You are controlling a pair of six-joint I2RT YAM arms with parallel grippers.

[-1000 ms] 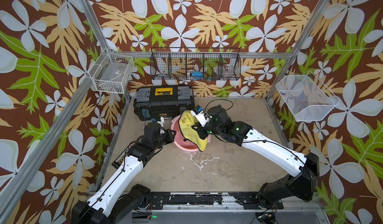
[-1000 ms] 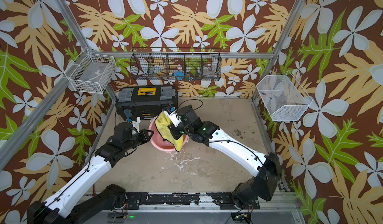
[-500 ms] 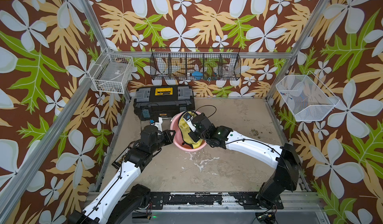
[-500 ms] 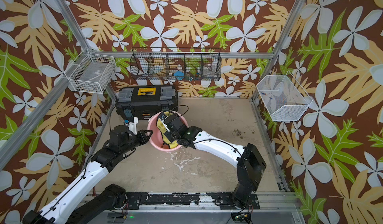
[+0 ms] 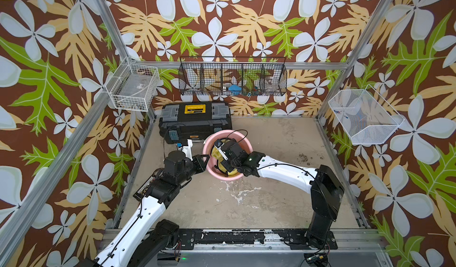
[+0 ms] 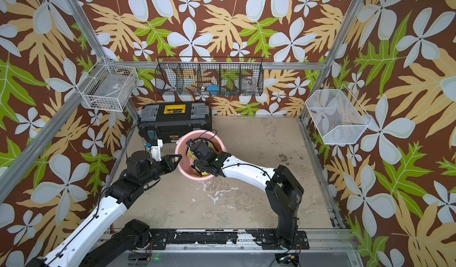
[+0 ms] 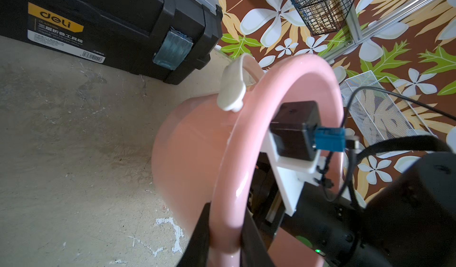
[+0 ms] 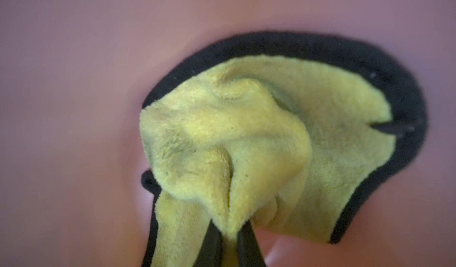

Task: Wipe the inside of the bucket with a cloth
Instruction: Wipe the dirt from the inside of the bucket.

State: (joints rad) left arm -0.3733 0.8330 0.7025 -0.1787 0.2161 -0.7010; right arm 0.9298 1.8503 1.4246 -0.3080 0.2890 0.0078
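Now that the right gripper [image 8: 230,231] has plunged the clamped cloth [image 8: 222,130] inside the bucket [image 7: 237,154], wiping begins. Left gripper [image 7: 225,238] pinches its rim — steady.

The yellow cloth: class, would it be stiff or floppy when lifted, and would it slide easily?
Probably floppy: the cloth bunches into soft folds where the right tool pinches it. Likely light, since one small pinch holds it. Its fluffy pile would probably drag, not slide, on the bucket wall.
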